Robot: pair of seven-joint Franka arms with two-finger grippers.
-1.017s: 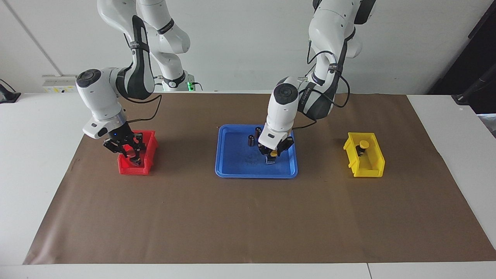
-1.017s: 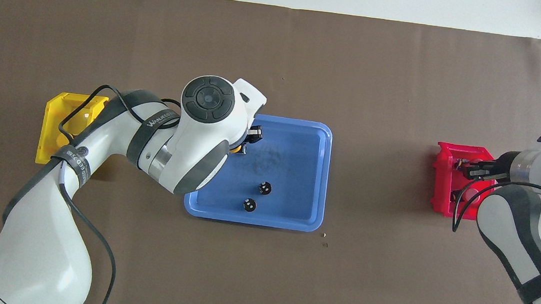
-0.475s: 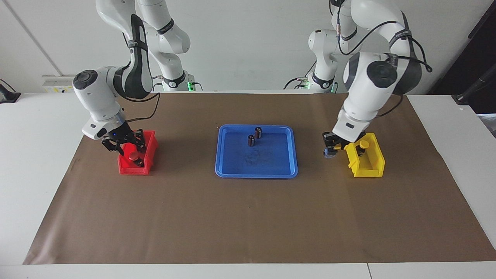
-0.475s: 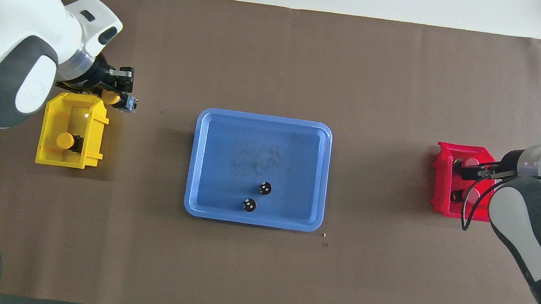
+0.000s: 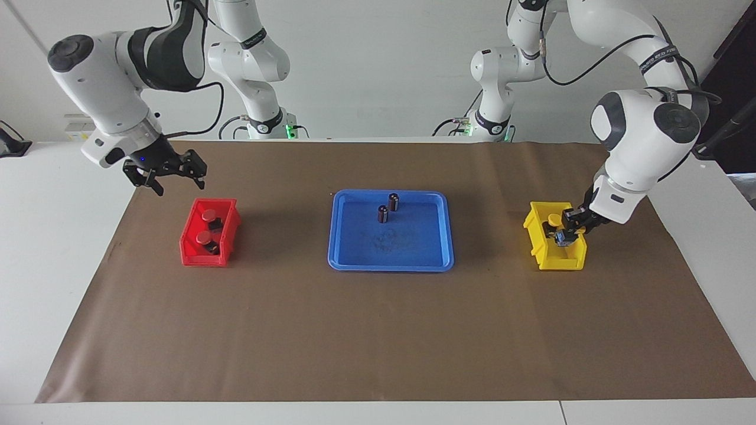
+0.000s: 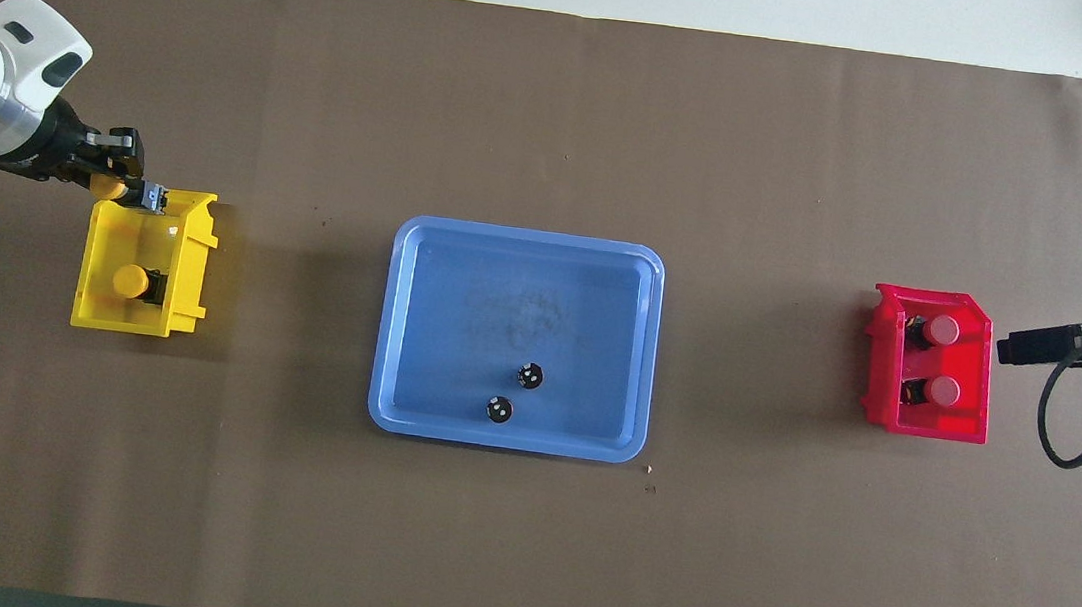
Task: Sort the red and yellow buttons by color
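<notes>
Two red buttons sit in the red bin, one nearer to the robots than the other; the overhead view shows both. My right gripper is open and empty, raised beside the red bin; its tip shows in the overhead view. One yellow button lies in the yellow bin. My left gripper is shut on the other yellow button, low over the yellow bin.
A blue tray lies at mid-table with two small dark cylinders in its part nearer to the robots. Brown paper covers the table.
My left gripper carried the yellow button from the blue tray to the yellow bin. My right gripper let go of a red button in the red bin, then rose and drew away, open.
</notes>
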